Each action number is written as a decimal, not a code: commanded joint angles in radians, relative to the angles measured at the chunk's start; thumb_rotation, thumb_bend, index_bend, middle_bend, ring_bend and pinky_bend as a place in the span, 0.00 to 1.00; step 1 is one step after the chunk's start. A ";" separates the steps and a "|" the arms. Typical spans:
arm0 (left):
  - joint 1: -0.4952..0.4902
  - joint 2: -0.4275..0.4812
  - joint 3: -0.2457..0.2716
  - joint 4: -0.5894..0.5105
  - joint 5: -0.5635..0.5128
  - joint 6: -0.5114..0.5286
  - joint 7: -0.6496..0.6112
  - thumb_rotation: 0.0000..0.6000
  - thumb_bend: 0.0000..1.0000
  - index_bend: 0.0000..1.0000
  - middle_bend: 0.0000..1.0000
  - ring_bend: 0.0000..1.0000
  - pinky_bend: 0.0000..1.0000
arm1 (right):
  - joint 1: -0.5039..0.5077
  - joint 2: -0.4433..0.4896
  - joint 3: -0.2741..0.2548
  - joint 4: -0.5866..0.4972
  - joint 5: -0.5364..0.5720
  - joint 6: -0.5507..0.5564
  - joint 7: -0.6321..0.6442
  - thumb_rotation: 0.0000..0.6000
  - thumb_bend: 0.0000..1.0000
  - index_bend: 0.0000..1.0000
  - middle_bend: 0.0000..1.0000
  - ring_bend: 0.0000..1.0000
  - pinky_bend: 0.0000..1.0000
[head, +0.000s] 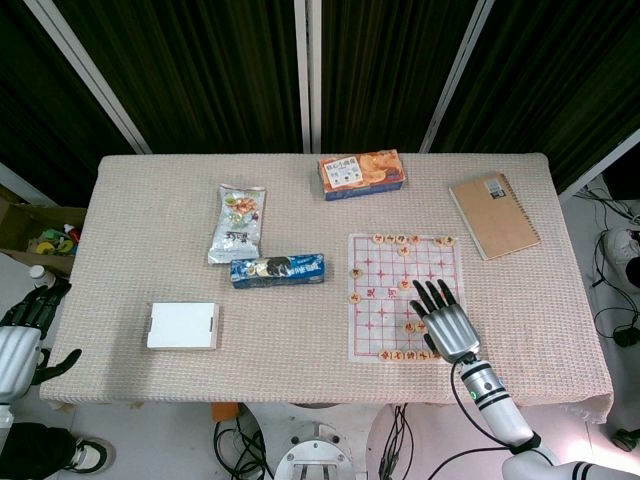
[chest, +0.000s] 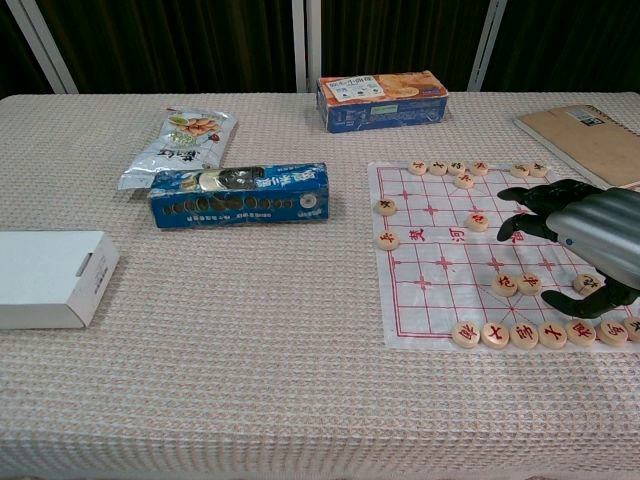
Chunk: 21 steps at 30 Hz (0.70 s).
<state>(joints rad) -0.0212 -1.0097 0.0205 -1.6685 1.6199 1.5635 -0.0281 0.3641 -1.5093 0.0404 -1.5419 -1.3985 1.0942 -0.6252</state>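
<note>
Your right hand (head: 444, 322) hovers palm down over the near right part of the chess board (head: 372, 300), fingers spread and stretched toward the far side, with nothing in its grasp. From the chest view, the fingertips (chest: 520, 195) sit above the middle rows of the board, and the thumb curls down near a round wooden piece (chest: 587, 283) at the right edge; whether it touches that piece you cannot tell. Two more pieces (chest: 517, 284) lie side by side just left of the palm, and the near row of pieces (chest: 524, 334) runs along the board's front edge, below the hand. The far row of pieces (head: 412, 240) lies well apart from the fingers. Your left hand (head: 28, 318) hangs off the table's left edge, fingers loosely apart, holding nothing. Across the cloth lie a white box (head: 182, 325), a blue cookie pack (head: 277, 269), a snack bag (head: 237, 222), an orange biscuit box (head: 361, 174) and a brown notebook (head: 494, 214).
</note>
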 joint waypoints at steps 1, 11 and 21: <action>0.001 0.000 0.001 0.000 0.001 0.000 0.001 1.00 0.21 0.08 0.13 0.09 0.22 | 0.002 -0.003 -0.005 0.007 -0.001 0.003 0.002 1.00 0.32 0.24 0.00 0.00 0.00; 0.001 0.003 -0.002 0.000 -0.005 0.002 -0.006 1.00 0.21 0.08 0.13 0.09 0.22 | 0.007 -0.009 -0.018 0.022 -0.011 0.019 0.028 1.00 0.32 0.27 0.00 0.00 0.00; 0.001 0.003 -0.001 0.000 -0.004 0.002 -0.004 1.00 0.21 0.08 0.13 0.09 0.22 | 0.019 -0.030 -0.024 0.053 -0.015 0.017 0.048 1.00 0.32 0.34 0.00 0.00 0.00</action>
<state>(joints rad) -0.0201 -1.0071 0.0198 -1.6685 1.6162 1.5657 -0.0321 0.3821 -1.5388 0.0171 -1.4901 -1.4128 1.1115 -0.5778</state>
